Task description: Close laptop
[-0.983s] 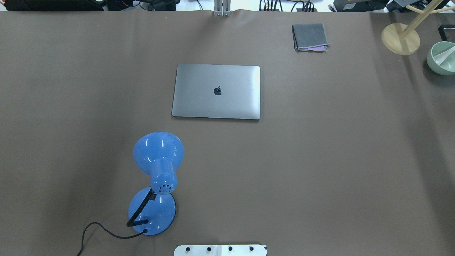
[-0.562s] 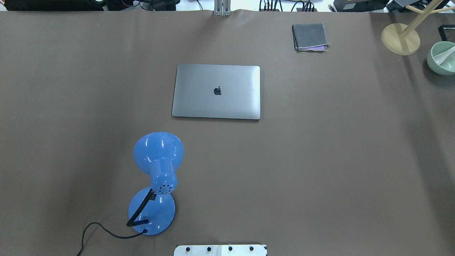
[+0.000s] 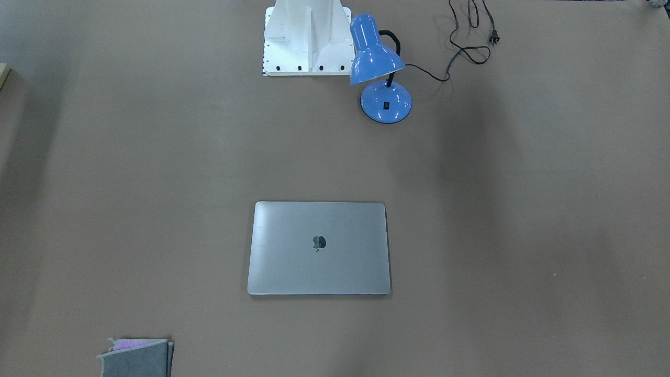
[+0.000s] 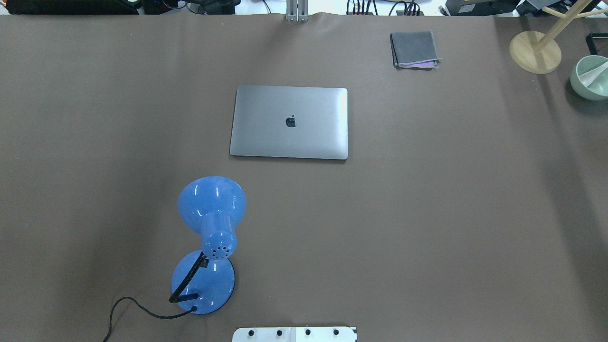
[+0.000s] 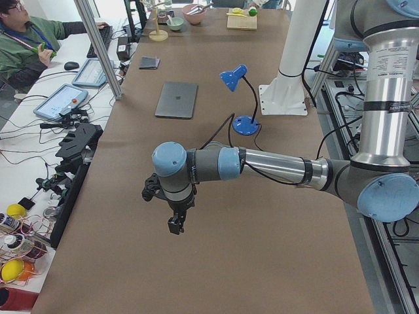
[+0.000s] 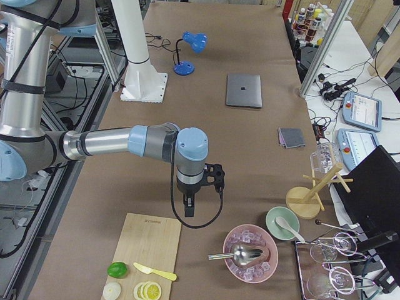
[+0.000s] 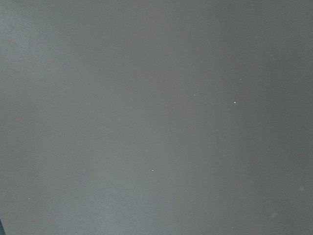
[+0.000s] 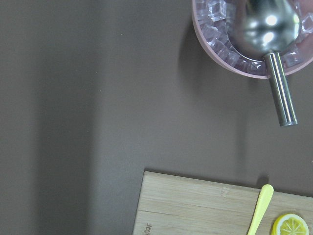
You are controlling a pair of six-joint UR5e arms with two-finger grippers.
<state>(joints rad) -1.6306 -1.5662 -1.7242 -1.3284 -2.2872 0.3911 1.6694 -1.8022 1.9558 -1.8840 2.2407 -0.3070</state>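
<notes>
The space-grey laptop (image 4: pixel 289 122) lies flat on the brown table with its lid down and the dark apple logo facing up. It also shows in the front-facing view (image 3: pixel 319 247) and both side views (image 5: pixel 177 99) (image 6: pixel 244 90). My left gripper (image 5: pixel 175 226) hangs over bare table far from the laptop, toward the table's left end. My right gripper (image 6: pixel 189 211) hangs over the table's right end, also far from it. Both show only in the side views, so I cannot tell whether they are open or shut. Neither holds anything that I can see.
A blue desk lamp (image 4: pixel 211 223) with a black cord stands near the robot base. A grey folded cloth (image 4: pixel 414 49) lies at the far right. A wooden stand (image 4: pixel 535 51), a green bowl (image 4: pixel 590 78), a pink ice bowl (image 6: pixel 228 259) and a cutting board (image 6: pixel 150 250) sit at the right end.
</notes>
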